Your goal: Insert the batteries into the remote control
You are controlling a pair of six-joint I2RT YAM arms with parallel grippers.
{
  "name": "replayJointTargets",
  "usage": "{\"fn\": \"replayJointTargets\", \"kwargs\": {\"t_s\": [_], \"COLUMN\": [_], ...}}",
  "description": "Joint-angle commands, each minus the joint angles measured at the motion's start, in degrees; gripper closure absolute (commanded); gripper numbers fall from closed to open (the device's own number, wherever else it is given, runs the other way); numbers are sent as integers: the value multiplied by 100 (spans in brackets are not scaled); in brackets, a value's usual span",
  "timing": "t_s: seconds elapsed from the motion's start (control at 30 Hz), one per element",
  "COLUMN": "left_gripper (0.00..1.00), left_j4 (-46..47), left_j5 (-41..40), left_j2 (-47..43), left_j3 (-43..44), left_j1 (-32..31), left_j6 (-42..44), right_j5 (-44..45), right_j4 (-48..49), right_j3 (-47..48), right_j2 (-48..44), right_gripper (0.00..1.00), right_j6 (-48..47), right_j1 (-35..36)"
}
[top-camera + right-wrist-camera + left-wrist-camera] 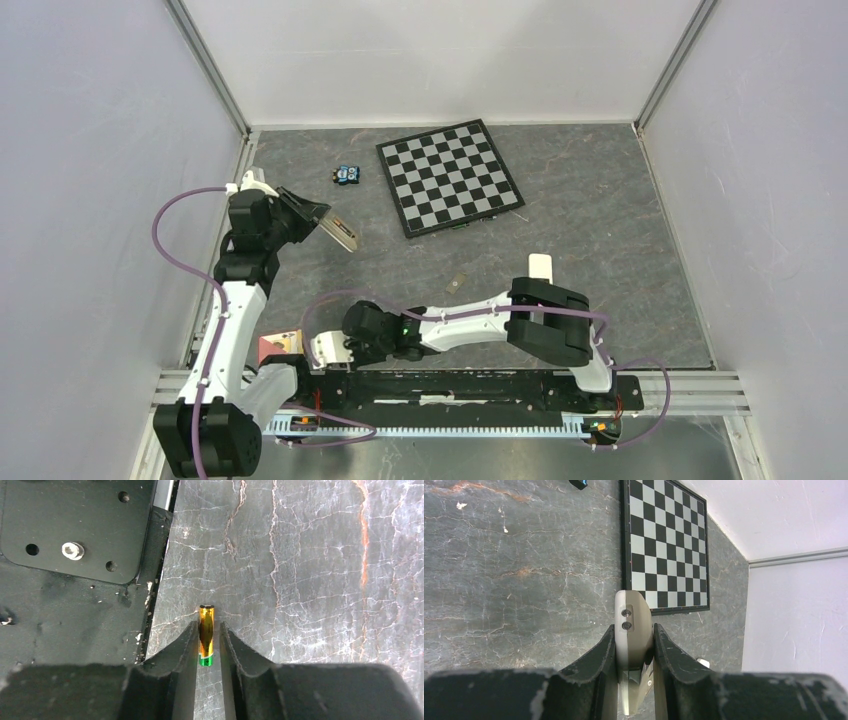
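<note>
My left gripper point(316, 217) is raised over the left side of the table. It is shut on the remote control point(341, 235), which sticks out toward the table's middle. In the left wrist view the remote point(633, 614) stands edge-on between the fingers of the left gripper point(634, 631). My right gripper point(320, 351) is low by the arm bases. In the right wrist view the right gripper point(206, 627) is still slightly open around a gold battery point(206, 616) with a green end. A small thin piece point(458, 283), perhaps the remote's battery cover, lies mid-table.
A plain white slab point(541, 266) lies right of centre and also shows in the left wrist view point(703, 663). A chessboard point(449, 176) lies at the back, with a small blue object point(347, 175) to its left. The black base plate point(75, 580) is just beside the right gripper.
</note>
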Motion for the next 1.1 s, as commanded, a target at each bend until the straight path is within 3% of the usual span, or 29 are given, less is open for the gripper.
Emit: {"fn": "replayJointTargets", "kwargs": {"t_s": [0.0, 0.13, 0.27, 0.33, 0.57, 0.77, 0.97, 1.07], "left_gripper": [98, 98, 98, 98, 98, 98, 98, 98], "left_j4": [291, 302, 325, 323, 275, 361, 1297, 1719], "left_j5": [158, 192, 237, 228, 217, 497, 1397, 1451], "left_j2": [-166, -192, -202, -226, -286, -246, -71, -67], "left_j3": [116, 118, 107, 82, 103, 92, -423, -801], "left_j1": [42, 45, 41, 42, 53, 54, 29, -4], "left_j6": [32, 3, -20, -20, 32, 66, -300, -581], "right_j5": [395, 636, 704, 767, 1238, 1097, 939, 700], "right_j4": [-599, -981, -1080, -1032, -543, -52, 59, 74], "right_j3": [64, 340, 475, 436, -104, -849, -1553, -1813], "right_j2": [88, 252, 307, 262, -306, -1297, -2437, -2862], "right_gripper": [71, 74, 91, 96, 99, 99, 100, 97], "right_j6": [-210, -327, -267, -210, 21, 504, 1245, 1410], "right_j1": [82, 176, 195, 189, 139, -267, -982, -1264]}}
